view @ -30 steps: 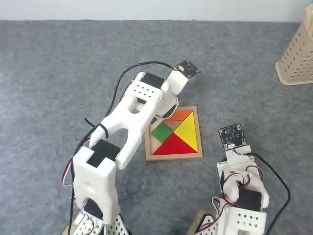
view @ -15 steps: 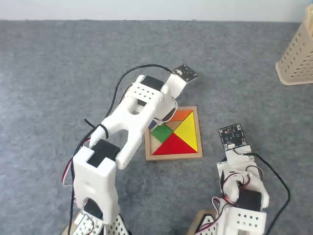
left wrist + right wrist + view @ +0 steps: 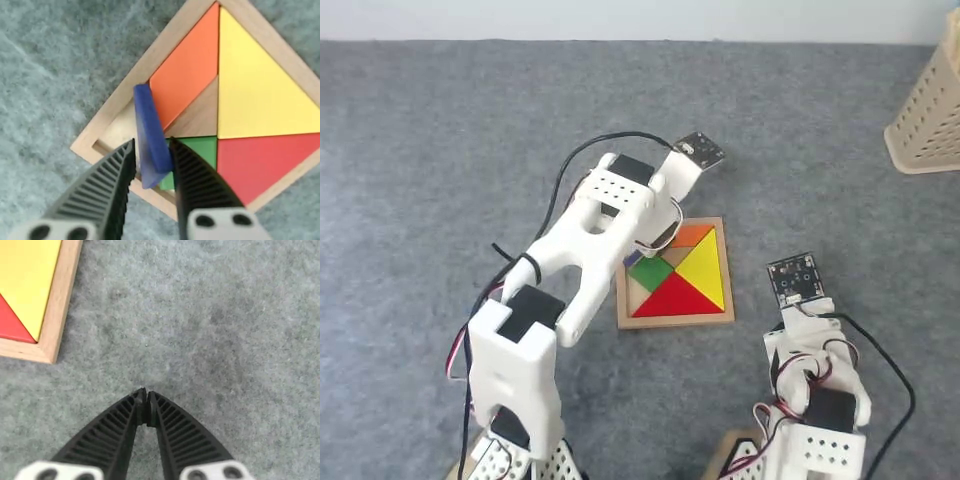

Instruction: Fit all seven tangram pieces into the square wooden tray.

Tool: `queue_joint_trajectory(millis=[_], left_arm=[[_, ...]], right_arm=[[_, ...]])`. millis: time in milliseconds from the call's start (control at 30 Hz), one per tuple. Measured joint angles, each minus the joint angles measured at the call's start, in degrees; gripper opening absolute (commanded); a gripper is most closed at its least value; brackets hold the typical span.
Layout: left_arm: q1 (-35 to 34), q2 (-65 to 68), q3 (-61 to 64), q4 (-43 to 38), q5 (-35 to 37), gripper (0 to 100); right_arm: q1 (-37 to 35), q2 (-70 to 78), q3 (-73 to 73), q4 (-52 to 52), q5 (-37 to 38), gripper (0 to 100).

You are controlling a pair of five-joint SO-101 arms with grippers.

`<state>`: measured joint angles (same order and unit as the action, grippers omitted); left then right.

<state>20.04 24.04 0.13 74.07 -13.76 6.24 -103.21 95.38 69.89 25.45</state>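
Left jaws narrowly parted, pinching blue piece

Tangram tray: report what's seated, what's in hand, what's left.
Seated flat in the tray: orange, yellow, red and green pieces. In hand: the left tool pinches the blue piece, tilted on edge over the bare corner slot. Left: laying it flat; whether the tan centre triangle is a piece, I cannot tell.

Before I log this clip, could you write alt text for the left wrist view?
The left gripper pinches a blue piece, tilted on edge over a bare corner of the wooden tray. An orange piece, a yellow triangle, a red triangle and a green piece lie flat in the tray, which sits on grey carpet.
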Motion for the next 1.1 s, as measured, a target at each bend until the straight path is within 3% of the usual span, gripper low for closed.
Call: queue_joint_trajectory(millis=[467, 1100], left_arm=[[-7.21, 0.0, -3.25, 0.18, -3.34, 11], [-4.75, 2.99, -4.13, -0.18, -3.69, 11]], right_arm=[[0.0, 0.0, 0.0, 0.0, 0.0, 0.9], [0.0, 0.0, 0.0, 0.0, 0.0, 0.9]])
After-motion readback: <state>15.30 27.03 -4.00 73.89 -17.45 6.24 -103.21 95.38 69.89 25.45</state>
